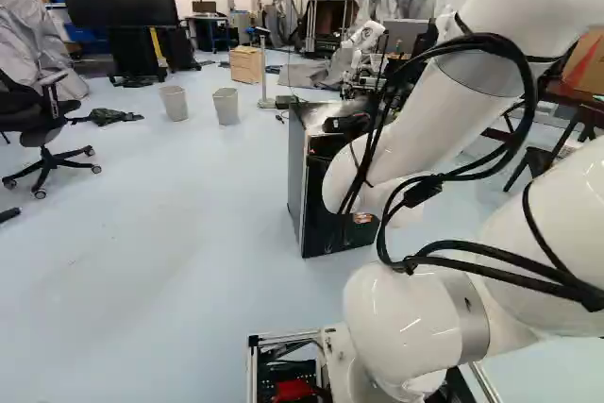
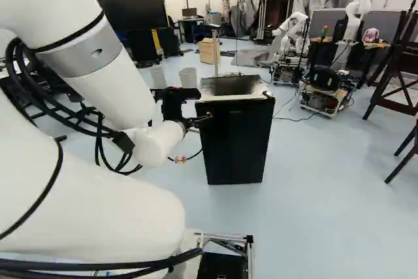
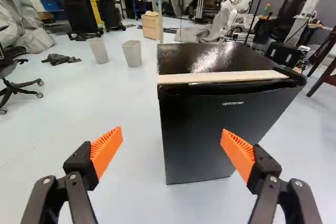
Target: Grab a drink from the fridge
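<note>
The hand [image 3: 171, 131] stood with its 2 fingers well apart, gripping nothing. Ahead, the black fridge [image 3: 181, 145] sat on smooth, pale floor [image 3: 126, 187], 2 bins [image 3: 132, 54] beyond. Its door [image 3: 226, 121] looked shut, hiding any drink; it would probably pull stiffly, slick-faced, best hooked by an edge.

Fridge top [image 3: 191, 64] v. glossy, door [image 3: 205, 140] smooth; arm [image 2: 114, 83] smooth & glossy; floor [image 3: 126, 129] smooth, w/ sheen; cabinet [image 3: 150, 26] wood
</note>
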